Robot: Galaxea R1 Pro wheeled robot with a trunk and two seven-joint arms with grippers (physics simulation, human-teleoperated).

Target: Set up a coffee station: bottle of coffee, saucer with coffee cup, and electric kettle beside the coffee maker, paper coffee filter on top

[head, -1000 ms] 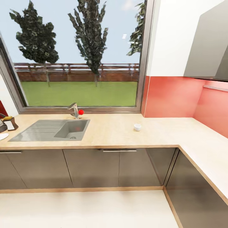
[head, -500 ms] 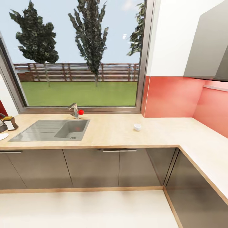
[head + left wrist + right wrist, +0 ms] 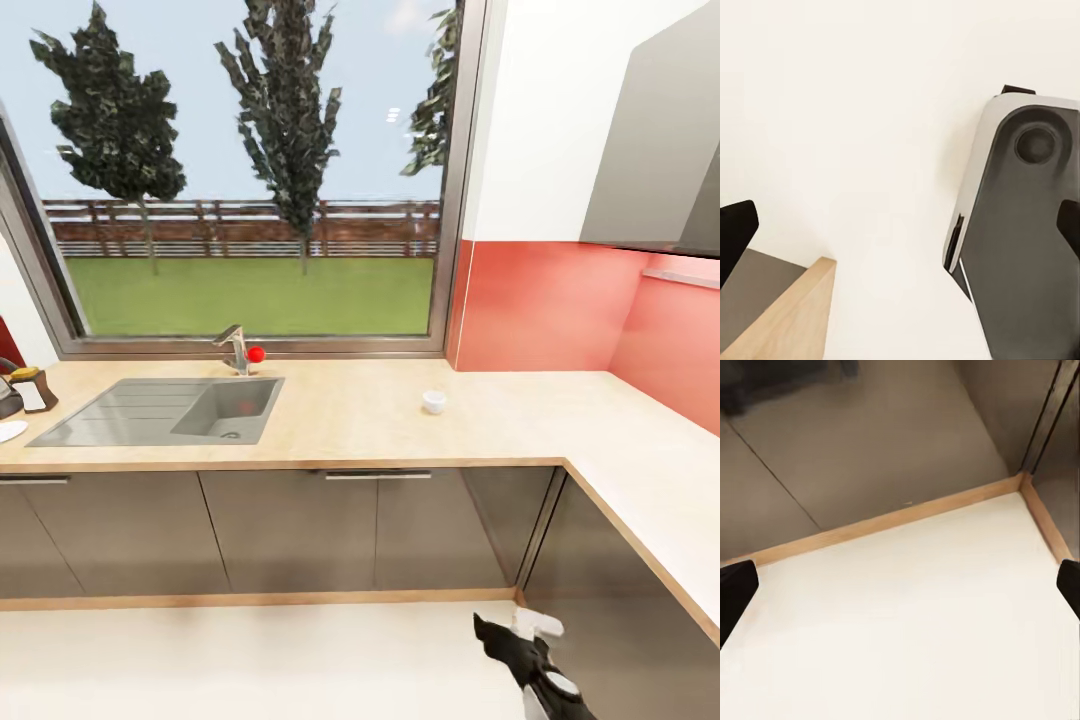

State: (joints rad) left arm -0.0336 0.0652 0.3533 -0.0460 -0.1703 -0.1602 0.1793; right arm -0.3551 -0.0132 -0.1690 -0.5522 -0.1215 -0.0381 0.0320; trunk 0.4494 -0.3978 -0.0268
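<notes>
Coffee cup [image 3: 434, 402] sits on the countertop [image 3: 520, 420], well beyond our right gripper [image 3: 512, 632], newly raised into view, fingers spread, empty; reaching seems imminent.

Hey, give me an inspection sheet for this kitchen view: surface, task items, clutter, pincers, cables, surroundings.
Surface: light wood countertop in an L shape, with a grey sink and a faucet set into it.
Job's things: small white cup standing upright on the counter right of the sink; a dark appliance and a white saucer cut off at the far left edge, too little showing to identify further.
Clutter: nothing seen.
Pincers: right pincer low over the floor, open and empty; left pincer open, over pale floor.
Cables: nothing seen.
Surroundings: large window with trees and lawn, red backsplash, grey cabinets below.
</notes>
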